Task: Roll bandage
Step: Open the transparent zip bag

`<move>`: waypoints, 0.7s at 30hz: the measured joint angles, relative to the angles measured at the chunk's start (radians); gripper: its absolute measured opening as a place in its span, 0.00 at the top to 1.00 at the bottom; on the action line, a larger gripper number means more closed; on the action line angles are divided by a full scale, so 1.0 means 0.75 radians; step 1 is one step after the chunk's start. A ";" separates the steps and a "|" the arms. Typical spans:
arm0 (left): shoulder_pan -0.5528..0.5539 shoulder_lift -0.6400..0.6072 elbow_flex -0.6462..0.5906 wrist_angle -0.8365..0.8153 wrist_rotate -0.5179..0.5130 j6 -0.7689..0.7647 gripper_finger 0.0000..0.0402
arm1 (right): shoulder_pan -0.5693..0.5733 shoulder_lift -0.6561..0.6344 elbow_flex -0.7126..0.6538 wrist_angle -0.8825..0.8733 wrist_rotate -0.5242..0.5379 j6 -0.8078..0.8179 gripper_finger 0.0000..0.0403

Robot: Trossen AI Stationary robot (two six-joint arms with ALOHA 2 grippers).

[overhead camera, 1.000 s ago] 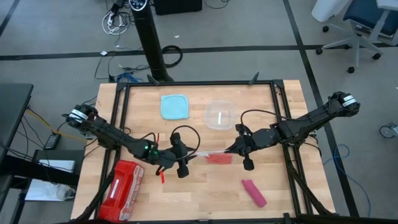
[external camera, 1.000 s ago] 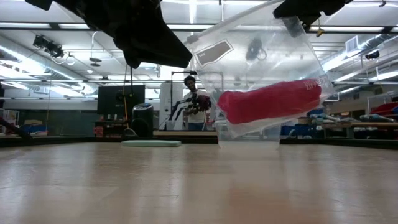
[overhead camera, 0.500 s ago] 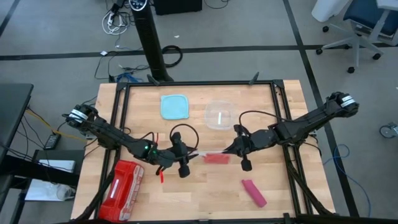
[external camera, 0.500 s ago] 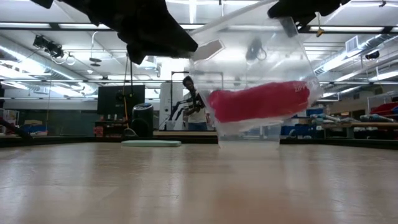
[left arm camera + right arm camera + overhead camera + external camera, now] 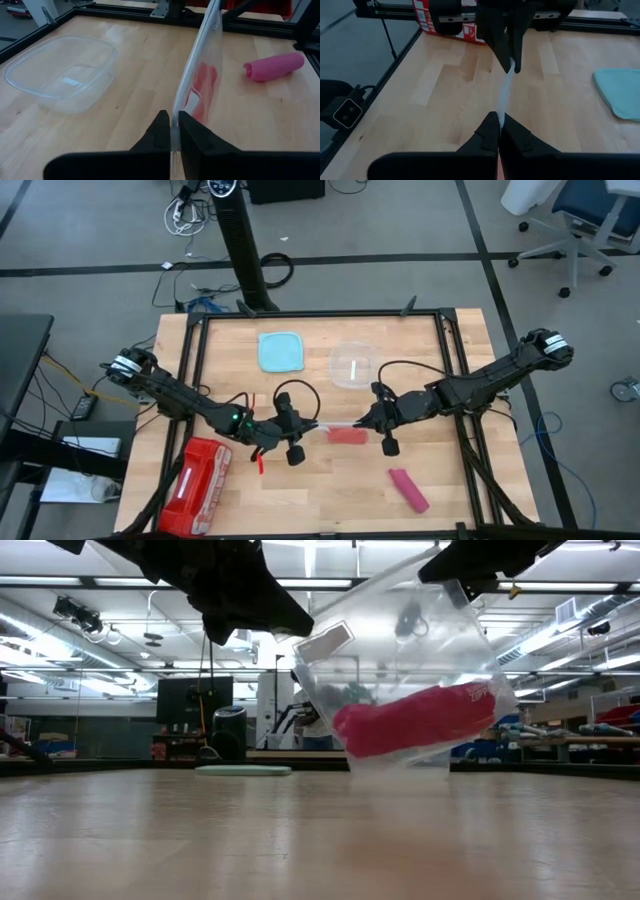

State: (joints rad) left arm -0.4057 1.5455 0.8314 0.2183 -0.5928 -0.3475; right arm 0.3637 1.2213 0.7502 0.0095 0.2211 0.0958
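I found the left gripper [image 5: 170, 131] clenched on one edge of a clear bag [image 5: 400, 670] and the right gripper [image 5: 499, 131] clenched on the opposite edge, the bag stretched between them above the table [image 5: 330, 490]. A red roll [image 5: 415, 720] sat low inside the bag, below both grippers. The bandage [image 5: 408, 489] lay rolled on the table, well apart from the bag, beyond the right gripper toward the near edge.

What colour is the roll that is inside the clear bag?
The roll inside the clear bag is deep pink-red; the low view shows it best.
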 joint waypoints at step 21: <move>0.064 0.001 0.295 -0.539 0.054 0.001 0.96 | -0.029 -0.032 0.000 -0.049 -0.050 0.031 0.73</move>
State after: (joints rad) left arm -0.3579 1.5463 1.0530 -0.1858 -0.5525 -0.3468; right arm 0.3423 1.1970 0.7502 -0.0273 0.1835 0.1190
